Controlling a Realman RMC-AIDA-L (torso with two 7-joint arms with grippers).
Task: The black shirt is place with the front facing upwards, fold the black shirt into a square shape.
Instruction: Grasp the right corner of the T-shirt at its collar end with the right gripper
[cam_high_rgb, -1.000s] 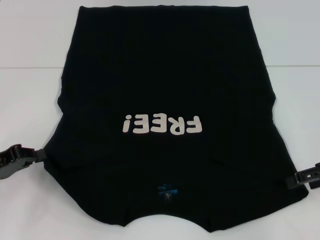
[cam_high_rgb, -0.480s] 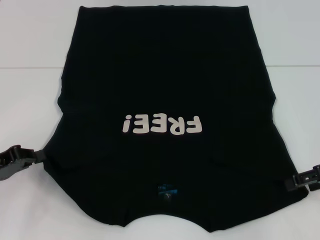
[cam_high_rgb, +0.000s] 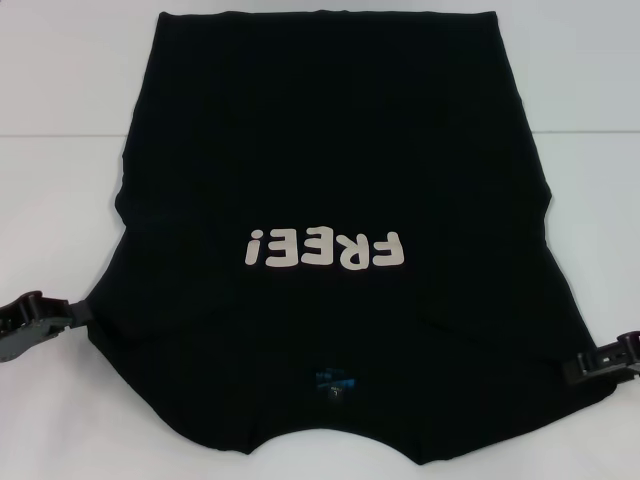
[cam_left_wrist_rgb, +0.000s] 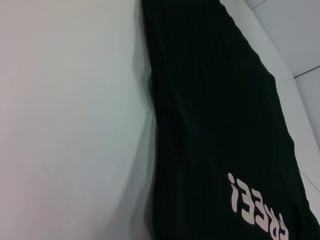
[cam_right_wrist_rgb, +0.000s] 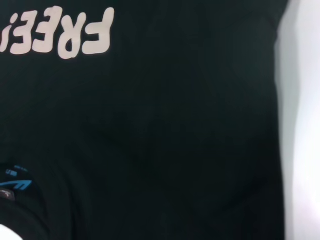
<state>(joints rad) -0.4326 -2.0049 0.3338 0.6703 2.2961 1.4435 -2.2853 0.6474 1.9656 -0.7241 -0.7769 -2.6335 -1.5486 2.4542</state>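
Left gripper (cam_high_rgb: 75, 315) and right gripper (cam_high_rgb: 580, 368) flank the black shirt (cam_high_rgb: 330, 150); finger state unclear

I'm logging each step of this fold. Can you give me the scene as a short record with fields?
garment: black shirt, spread flat, front up
print: "FREE!" lettering, upside down in the head view
neck label: blue, at the near edge
surface: white table
left gripper: at the shirt's left edge
right gripper: at the shirt's right edge
fold state: sleeves tucked in, not yet square
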